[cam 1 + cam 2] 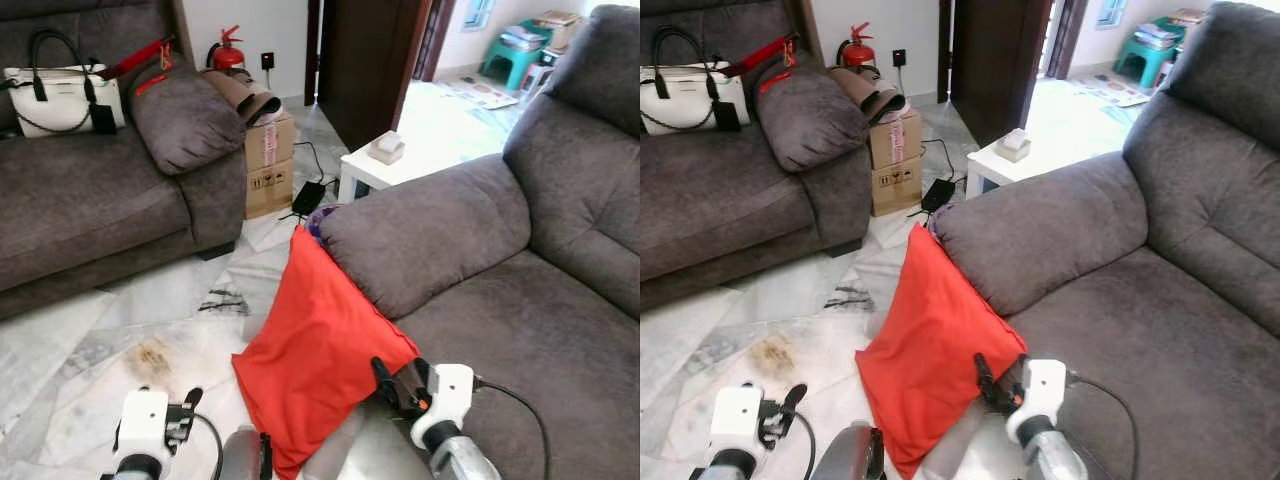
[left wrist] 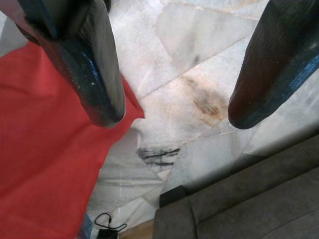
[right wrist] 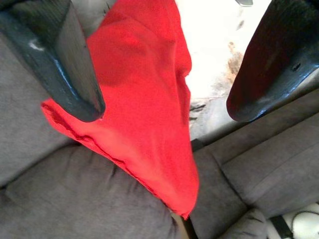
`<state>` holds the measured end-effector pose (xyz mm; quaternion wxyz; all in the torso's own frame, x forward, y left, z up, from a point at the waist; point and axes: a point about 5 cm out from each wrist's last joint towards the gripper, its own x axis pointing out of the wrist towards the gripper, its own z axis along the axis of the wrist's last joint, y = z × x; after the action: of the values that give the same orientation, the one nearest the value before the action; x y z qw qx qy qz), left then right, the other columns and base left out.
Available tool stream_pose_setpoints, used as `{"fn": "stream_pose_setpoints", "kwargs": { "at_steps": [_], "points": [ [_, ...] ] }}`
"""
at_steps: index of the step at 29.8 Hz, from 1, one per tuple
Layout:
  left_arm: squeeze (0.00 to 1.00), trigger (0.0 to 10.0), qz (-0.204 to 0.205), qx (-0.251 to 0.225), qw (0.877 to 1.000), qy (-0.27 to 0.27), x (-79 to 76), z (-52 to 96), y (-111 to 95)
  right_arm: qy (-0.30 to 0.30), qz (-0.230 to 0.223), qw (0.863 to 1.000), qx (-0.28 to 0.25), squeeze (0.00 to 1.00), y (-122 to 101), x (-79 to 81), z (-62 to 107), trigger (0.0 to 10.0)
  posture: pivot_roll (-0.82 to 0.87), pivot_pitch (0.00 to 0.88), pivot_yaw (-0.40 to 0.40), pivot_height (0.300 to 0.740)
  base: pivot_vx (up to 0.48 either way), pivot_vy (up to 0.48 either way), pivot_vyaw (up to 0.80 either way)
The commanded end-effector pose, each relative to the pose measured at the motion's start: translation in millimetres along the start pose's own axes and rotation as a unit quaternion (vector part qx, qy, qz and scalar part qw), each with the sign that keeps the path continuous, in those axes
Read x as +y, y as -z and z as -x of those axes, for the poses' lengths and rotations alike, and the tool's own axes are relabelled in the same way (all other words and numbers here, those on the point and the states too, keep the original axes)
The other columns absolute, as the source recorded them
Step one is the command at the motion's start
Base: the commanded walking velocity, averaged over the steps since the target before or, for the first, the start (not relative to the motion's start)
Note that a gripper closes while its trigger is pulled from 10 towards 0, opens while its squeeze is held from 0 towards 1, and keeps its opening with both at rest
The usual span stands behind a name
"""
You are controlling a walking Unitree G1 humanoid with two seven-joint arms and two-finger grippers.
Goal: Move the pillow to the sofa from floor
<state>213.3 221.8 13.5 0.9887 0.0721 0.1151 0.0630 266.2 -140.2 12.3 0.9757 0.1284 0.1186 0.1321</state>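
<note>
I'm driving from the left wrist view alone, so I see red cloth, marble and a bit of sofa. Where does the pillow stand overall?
Observer: The red pillow leans upright against the grey sofa's armrest, lower edge on the floor.
Operator: Where's the other arm?
Observer: The right gripper is at the pillow's right edge, over the sofa seat, fingers open.
Operator: Anything behind the pillow?
Observer: A white side table stands beyond the armrest.
</note>
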Motion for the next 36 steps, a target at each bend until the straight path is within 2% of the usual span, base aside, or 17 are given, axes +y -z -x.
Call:
{"fn": "stream_pose_setpoints", "kwargs": {
  "at_steps": [1,6,13,16,30,36],
  "points": [
    [0.0,10.0,-0.001,0.006,1.0,0.001,-1.2,-0.1,1.3,0.012,-0.004,1.0,0.007,0.0,4.2,-5.7,4.4,10.0,0.11,0.116,-0.027,0.618,0.0,0.0,0.0],
    [0.0,10.0,-0.002,0.008,1.0,0.001,-0.7,0.1,2.1,0.016,-0.004,1.0,0.008,0.0,4.3,-6.9,4.6,10.0,0.11,0.116,-0.027,0.618,0.0,0.0,0.0],
    [0.0,10.0,-0.002,0.006,1.0,0.003,-0.6,-0.3,1.8,0.025,0.009,1.0,0.002,0.0,2.0,-9.0,4.4,10.0,0.11,0.115,-0.026,0.618,0.27,0.0,0.23],
    [0.0,10.0,-0.003,0.006,1.0,0.004,-0.4,-0.6,1.6,0.031,-0.013,0.999,0.003,0.0,3.5,-9.4,4.2,10.0,0.11,0.114,-0.026,0.618,0.292,0.0,0.27],
    [0.0,10.0,-0.004,0.005,1.0,0.004,0.1,-1.0,1.0,0.03,-0.008,1.0,0.007,0.0,4.8,-9.0,4.2,10.0,0.11,0.117,-0.024,0.618,0.301,0.0,0.0],
    [0.0,10.0,0.003,0.009,0.999,0.032,-6.2,-0.8,2.0,0.085,-0.004,0.996,-0.003,0.0,-0.9,-23.2,3.0,10.0,0.11,0.118,-0.023,0.618,0.149,0.0,0.0]
  ]
}}
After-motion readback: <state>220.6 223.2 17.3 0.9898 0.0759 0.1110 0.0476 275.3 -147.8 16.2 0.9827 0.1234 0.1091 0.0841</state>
